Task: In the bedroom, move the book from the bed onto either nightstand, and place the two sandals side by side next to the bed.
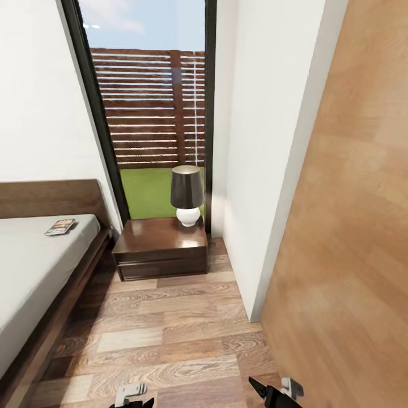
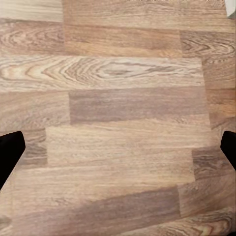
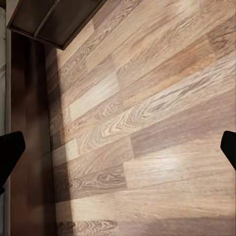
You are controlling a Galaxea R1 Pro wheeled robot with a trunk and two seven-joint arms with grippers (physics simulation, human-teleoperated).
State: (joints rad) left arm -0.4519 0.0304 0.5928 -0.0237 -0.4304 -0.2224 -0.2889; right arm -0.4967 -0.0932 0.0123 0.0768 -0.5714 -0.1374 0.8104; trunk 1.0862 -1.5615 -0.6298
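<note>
**Both tools low over bare floor; book on the bed**

Left tool [image 2: 118, 147]: fingers spread wide, black tips [image 2: 10, 150] at opposite edges of the left wrist view, nothing between them. Plank floor [image 2: 123, 98] underneath. In the head view its pale and black parts [image 1: 131, 395] sit at the bottom edge.

Right tool [image 3: 118, 147]: also wide open, tips [image 3: 11, 150] far apart, empty. Below it floor planks running diagonally, with the dark wooden bed frame [image 3: 27, 98] along one side and a corner of the nightstand [image 3: 54, 19] further off. In the head view it shows at bottom right [image 1: 277, 392].

Floor [image 1: 170, 334]: brown wood plank, mixed light and dark boards, forming a narrow aisle between bed and wall.

Bed [image 1: 34, 272]: at left, pale grey-white mattress on a dark brown frame, headboard [image 1: 51, 198] against the white wall. Book [image 1: 60, 226] lies flat on the mattress near the headboard end, close to the edge facing the nightstand.

Nightstand [image 1: 161, 249]: dark reddish-brown, glossy, two drawers, just beside the head of the bed. Lamp [image 1: 187, 195] on its rear right corner, dark shade over a round white base.

Behind: tall dark-framed window [image 1: 150, 113], showing lawn, slatted fence, sky. White wall [image 1: 255, 170] to the right, then a large light-brown wood panel [image 1: 351, 226] close at far right.
</note>
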